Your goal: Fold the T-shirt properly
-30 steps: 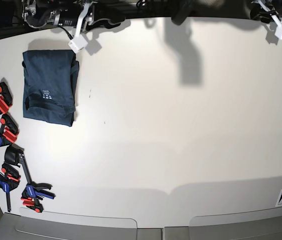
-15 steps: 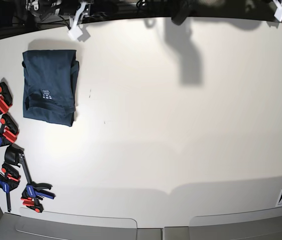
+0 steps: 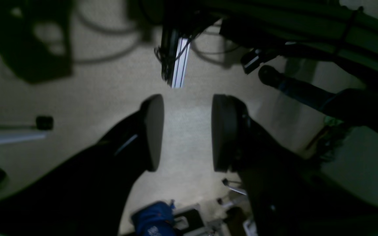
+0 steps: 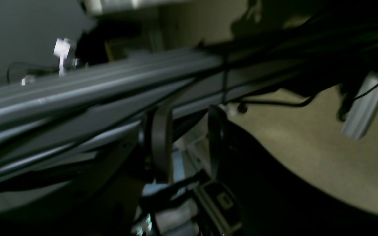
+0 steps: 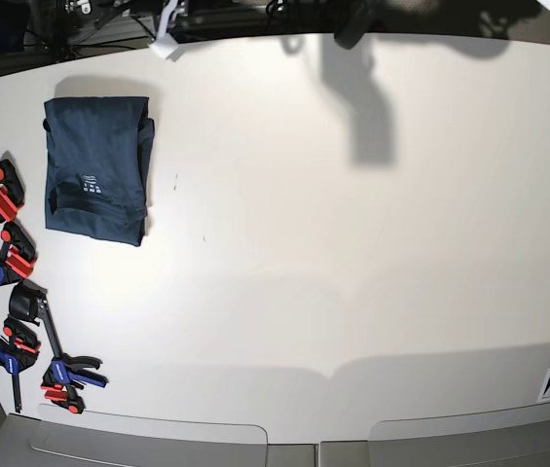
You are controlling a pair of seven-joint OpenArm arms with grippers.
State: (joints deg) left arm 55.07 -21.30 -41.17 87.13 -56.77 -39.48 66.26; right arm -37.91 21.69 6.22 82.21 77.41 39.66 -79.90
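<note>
The T-shirt point(image 5: 96, 167) lies in the upper left of the base view on the white table point(image 5: 352, 272), folded into a compact dark navy rectangle with its small white neck label facing up near the lower middle. One edge along its right side shows a second layer peeking out, and the bottom hem is slightly uneven. To its left and below, a row of blue and red clamps point(image 5: 7, 263) sits at the table's edge, just beside the garment but not on it.

Both arms are up at the top edge of the frame, well apart from the cloth. The left gripper point(image 3: 185, 131) has its dark pads standing apart with bare floor visible between them — nothing is held. The right gripper point(image 4: 187, 144) also shows a gap between its fingers with nothing in it, though the view is blurred.

The shirt looks light, soft and limp — it would sag and wrinkle if lifted by one point. Any tidying would best pinch a corner or the stacked right-hand edge, catching all layers together.
</note>
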